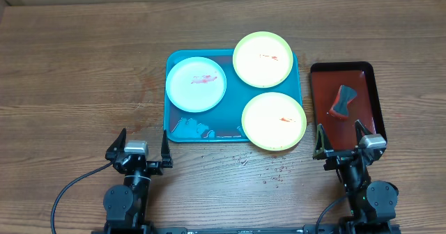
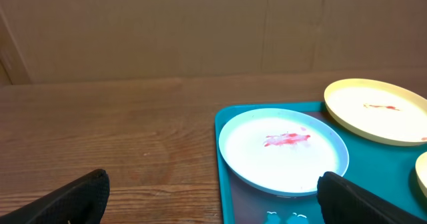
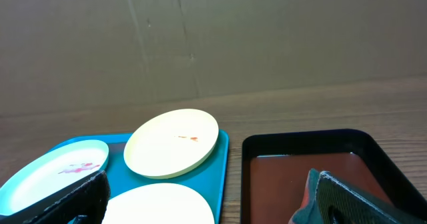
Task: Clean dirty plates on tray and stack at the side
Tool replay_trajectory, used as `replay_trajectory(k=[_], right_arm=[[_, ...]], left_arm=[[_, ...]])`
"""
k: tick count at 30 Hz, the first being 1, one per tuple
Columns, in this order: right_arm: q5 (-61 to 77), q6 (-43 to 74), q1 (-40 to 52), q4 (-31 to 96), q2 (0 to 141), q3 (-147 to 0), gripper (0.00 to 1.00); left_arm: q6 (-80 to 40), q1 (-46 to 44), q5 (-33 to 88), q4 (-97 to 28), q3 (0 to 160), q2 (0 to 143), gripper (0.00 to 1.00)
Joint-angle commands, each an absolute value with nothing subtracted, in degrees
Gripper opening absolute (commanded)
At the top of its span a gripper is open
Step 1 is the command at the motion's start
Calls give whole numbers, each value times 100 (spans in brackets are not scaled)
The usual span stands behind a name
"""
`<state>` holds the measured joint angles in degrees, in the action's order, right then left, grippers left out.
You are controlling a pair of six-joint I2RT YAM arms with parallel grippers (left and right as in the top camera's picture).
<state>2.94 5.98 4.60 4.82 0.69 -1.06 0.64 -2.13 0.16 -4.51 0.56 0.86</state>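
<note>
Three round flat plastic plates sat on the large teal-blue rectangular plastic tray [image 1: 228,119], mid-surface. Each carried a small red smear. (Ines)

Positions? (Jon)

Pale blue-white plate [image 1: 197,84] lay flat on the tray's left half, inside the rim. Far yellow-green plate [image 1: 263,58] sat at the far right corner, overlapping the far rim. Near yellow-green plate [image 1: 274,120] sat at the near right corner, overhanging the near rim. All three lay close together; could not tell whether any touched. (Ines)

Claws? (Jon)

Left claw [image 1: 143,138] hung well above the brown wooden surface [image 1: 83,67], just short of the tray's near left corner. Its fingers stood apart and gripped nothing. Right claw [image 1: 339,131] hung at the near end of the narrow dark red rectangular tray [image 1: 324,88], which lay just right of the teal one. Its fingers were likewise spread and empty. Both claws stayed apart from the plates. (Ines)

Other items? (Jon)

Small blue-grey lump [image 1: 342,100] rested on the red tray's floor; kind unclear. Dark crumbs [image 1: 273,173] were scattered on the surface just beside the teal tray's near rim. Pale marks [image 1: 191,128] showed on the tray floor near the blue-white plate; could not tell what they were. Brown cardboard wall [image 2: 200,31] stood behind the surface in both wrist views. (Ines)
</note>
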Motion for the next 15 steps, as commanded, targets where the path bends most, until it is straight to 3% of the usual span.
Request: replay_trajectory(k=[1, 15], right_arm=[[259, 593, 493, 462, 16, -45, 100], [198, 593, 491, 451, 16, -47, 100]], left_arm=[[174, -187, -21, -445, 27, 25, 100], [174, -187, -36, -445, 27, 25, 100]])
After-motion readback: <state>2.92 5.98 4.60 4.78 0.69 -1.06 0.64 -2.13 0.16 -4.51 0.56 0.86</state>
